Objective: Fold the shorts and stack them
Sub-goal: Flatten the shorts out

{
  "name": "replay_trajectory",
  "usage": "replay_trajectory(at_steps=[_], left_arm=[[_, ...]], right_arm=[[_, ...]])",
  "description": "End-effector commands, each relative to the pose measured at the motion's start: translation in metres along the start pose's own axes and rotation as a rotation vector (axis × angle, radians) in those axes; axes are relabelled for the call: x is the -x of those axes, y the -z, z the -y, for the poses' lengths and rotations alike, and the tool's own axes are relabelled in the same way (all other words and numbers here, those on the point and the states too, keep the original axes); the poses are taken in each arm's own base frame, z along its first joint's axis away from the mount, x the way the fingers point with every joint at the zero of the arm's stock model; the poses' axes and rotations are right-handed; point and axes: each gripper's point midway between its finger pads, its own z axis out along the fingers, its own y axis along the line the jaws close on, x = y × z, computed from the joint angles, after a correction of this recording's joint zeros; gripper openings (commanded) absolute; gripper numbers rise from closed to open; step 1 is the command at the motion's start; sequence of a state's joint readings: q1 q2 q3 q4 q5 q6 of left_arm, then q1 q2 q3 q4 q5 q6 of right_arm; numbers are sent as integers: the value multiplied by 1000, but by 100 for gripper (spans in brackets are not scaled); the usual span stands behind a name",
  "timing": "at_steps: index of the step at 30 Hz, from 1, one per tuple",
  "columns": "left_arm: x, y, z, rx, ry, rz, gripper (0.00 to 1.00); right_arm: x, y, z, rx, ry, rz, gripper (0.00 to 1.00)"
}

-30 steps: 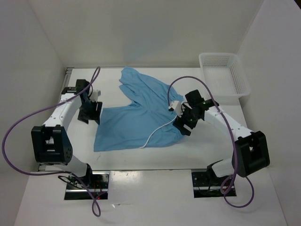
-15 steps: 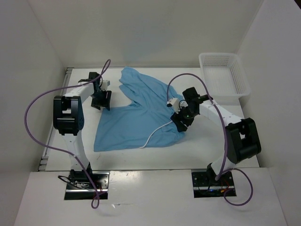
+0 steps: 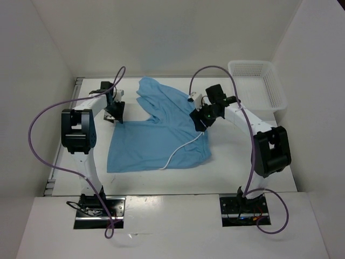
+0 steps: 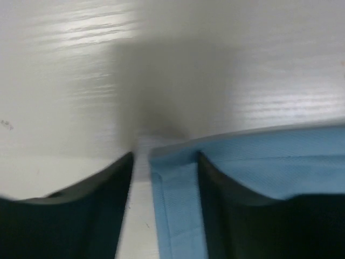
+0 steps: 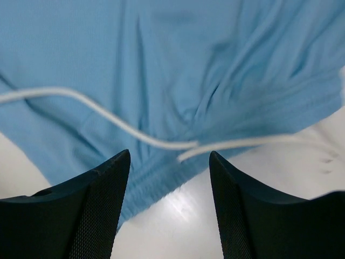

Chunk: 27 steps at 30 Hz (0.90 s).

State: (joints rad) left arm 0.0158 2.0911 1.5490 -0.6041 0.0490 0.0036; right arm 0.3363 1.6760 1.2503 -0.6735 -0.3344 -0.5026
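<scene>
On the table, shorts corner seemingly sits inside left pincer.

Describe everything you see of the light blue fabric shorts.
The light blue soft fabric shorts lie unfolded, slightly wrinkled, on the white table, gathered waistband right, legs leftward. A thin white drawstring trails across them. The left gripper straddles a hem corner, open; the right gripper hovers open over the waistband.
</scene>
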Motion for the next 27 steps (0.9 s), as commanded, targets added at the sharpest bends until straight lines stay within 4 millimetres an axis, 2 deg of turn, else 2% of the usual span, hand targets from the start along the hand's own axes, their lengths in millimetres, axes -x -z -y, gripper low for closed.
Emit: replay_trajectory(at_steps=[1,2,3,4,5,6,7,8,9,10,11,12,13,15,16,20,24,25,27], left_arm=[[8,17,9,-17,-9,34,64],[17,24,15,-34,-21,62,74],[28,32,18,-48,-25,95,77],[42,38,26,-70,-40,137,79],[68,53,32,-99,-50,207,80],[83,58,38,-114,-65,248,80],[90,47,39,-124,-66,243,80],[115,55,43,-125,-81,297,80],[115,33,48,-132,-87,268,79],[121,26,47,-132,-87,271,79],[123,19,54,-149,-95,260,79],[128,7,56,-165,-95,247,78],[131,2,59,-183,-98,249,78],[128,-13,65,-226,-98,223,78],[134,-13,72,-231,-111,236,78],[136,-32,85,-227,-133,220,76],[143,-46,76,-143,-134,223,76],[145,-49,74,-134,-133,226,76],[143,-59,80,-139,-141,213,75]], right_arm=[[72,13,14,-25,-19,195,66],[82,14,14,-20,-38,222,66],[97,16,20,-32,-41,255,66],[104,17,23,-36,-52,272,66],[114,17,26,-41,-82,299,64],[121,11,30,-41,-105,310,64],[125,7,34,-49,-129,319,63],[136,6,42,-70,-177,354,61],[139,2,48,-92,-205,361,60],[135,-11,62,-144,-244,340,58],[144,-11,73,-186,-262,368,56],[143,-13,84,-218,-301,373,56],[139,-23,93,-254,-313,353,56],[143,-24,106,-278,-330,366,56],[143,-29,111,-288,-322,359,56],[142,-35,113,-286,-324,352,54],[143,-36,111,-275,-322,354,53],[138,-37,115,-279,-332,345,53],[133,-39,114,-278,-326,334,50]])
